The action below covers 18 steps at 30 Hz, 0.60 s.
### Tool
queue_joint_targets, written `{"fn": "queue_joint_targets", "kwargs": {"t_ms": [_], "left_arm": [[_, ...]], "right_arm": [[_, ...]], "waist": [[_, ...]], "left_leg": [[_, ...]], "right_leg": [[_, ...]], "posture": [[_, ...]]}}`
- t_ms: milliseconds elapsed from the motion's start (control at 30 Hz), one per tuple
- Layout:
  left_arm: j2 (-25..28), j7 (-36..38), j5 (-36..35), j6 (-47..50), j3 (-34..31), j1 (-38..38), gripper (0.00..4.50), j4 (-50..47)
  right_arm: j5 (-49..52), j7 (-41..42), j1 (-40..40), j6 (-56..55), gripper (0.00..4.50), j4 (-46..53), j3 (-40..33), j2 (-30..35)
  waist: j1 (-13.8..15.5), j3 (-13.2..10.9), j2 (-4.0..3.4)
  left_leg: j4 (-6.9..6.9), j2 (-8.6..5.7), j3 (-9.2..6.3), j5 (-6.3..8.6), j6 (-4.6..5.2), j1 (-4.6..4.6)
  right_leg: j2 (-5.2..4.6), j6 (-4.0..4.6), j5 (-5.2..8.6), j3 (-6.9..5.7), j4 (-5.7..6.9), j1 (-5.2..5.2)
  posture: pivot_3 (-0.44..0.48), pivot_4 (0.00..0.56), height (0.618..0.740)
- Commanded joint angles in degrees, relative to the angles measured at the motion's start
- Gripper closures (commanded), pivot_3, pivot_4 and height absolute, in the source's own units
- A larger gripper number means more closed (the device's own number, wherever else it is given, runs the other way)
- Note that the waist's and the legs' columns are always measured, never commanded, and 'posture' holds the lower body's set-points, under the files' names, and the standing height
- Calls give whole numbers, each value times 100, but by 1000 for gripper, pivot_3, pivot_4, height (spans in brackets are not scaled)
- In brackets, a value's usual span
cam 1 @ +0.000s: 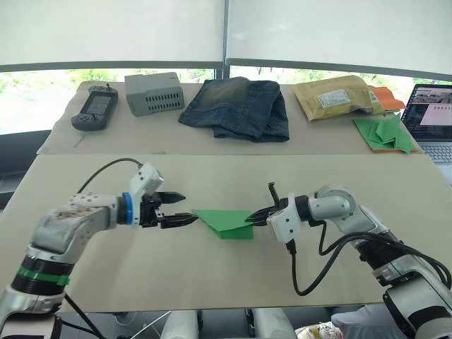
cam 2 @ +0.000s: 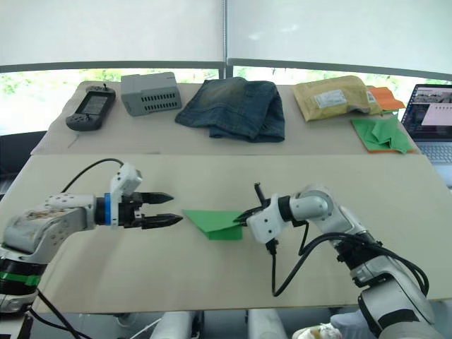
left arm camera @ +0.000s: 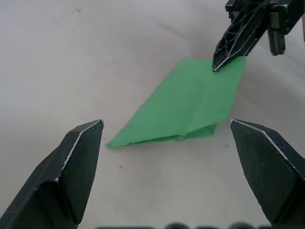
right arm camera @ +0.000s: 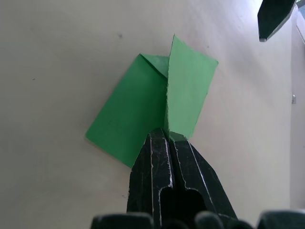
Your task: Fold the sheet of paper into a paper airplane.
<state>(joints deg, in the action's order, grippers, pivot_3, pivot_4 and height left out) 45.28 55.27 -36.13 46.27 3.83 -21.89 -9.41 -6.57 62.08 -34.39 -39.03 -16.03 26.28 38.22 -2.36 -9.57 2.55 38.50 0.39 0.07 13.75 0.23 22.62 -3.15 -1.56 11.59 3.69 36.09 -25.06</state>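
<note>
The sheet of paper (cam 1: pixel 224 222) is bright green and lies mid-table, folded into a narrow pointed wedge with layered flaps, the shape of the paper airplane. Its tip points toward my left gripper (cam 1: pixel 189 208). That gripper is open, just short of the tip and touching nothing. In the left wrist view the two fingers (left arm camera: pixel 81 167) stand wide apart with the wedge (left arm camera: pixel 190 105) beyond them. My right gripper (cam 1: pixel 248 222) is shut on the wide end of the paper. In the right wrist view it pinches a flap (right arm camera: pixel 188 90) that stands up from the centre crease.
A second table behind holds a black handheld device (cam 1: pixel 94 109), a grey box (cam 1: pixel 155 92), folded jeans (cam 1: pixel 236 106), a yellow padded envelope (cam 1: pixel 335 97), a heap of green paper pieces (cam 1: pixel 385 133) and a laptop (cam 1: pixel 431 116). Black cables loop under my right arm.
</note>
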Motion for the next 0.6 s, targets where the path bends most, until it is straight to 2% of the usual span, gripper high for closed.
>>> {"fn": "queue_joint_targets", "kwargs": {"t_ms": [33, 133, 267, 400, 467, 500, 600], "left_arm": [[-143, 190, 87, -250, 35, -358, 0, 38], [-272, 504, 586, -961, 383, -505, 752, 332], [-417, 941, 1262, -1827, 943, -529, 2145, 801], [-722, 1008, 1823, -2662, 1270, -442, 3531, 1253], [-940, 982, 1927, -2764, 1350, -422, 4205, 1381], [-1041, 968, 1930, -2724, 1350, -442, 4454, 1442], [-1125, 993, 2173, -2854, 1434, -493, 4454, 1633]], "right_arm": [[4, -44, 50, -113, 4485, 65, -129, 52], [-193, -102, 94, -172, 4500, -57, -110, 111], [-243, -189, 127, -120, 4500, -30, -151, 86], [-392, -252, 161, -72, 4500, -42, -176, 176], [-375, -246, 229, -99, 4500, -12, -176, 213], [-354, -244, 253, -93, 4500, 7, -178, 225], [-302, -235, 278, -66, 4500, 44, -185, 249]], "waist": [[1, 0, 0], [7, 0, 0], [-1, 0, 0], [10, 0, 0], [16, 0, 0], [24, 0, 0], [27, 0, 0]], "left_leg": [[1, 0, -1, 0, 0, 0], [5, -2, -1, 0, 1, 0], [6, -5, 2, 1, 1, -1], [10, -4, 1, 2, 4, 0], [17, -3, 1, 5, 9, 1], [20, -4, 2, 8, 14, 1], [36, -4, 2, 13, 22, 8]], "right_leg": [[0, 0, 0, 0, 1, 0], [0, 1, 0, -1, 3, 1], [-1, 2, -1, 1, 3, 3], [-1, 2, -1, 1, 4, 2], [-1, 2, -1, 1, 3, 5], [-3, 2, -1, 2, 4, 6], [-3, -2, -3, 2, 5, 6]], "posture": [[0, 150, 728], [0, 150, 728], [0, 150, 728], [0, 150, 728], [0, 150, 728], [0, 150, 728], [0, 150, 728]]}}
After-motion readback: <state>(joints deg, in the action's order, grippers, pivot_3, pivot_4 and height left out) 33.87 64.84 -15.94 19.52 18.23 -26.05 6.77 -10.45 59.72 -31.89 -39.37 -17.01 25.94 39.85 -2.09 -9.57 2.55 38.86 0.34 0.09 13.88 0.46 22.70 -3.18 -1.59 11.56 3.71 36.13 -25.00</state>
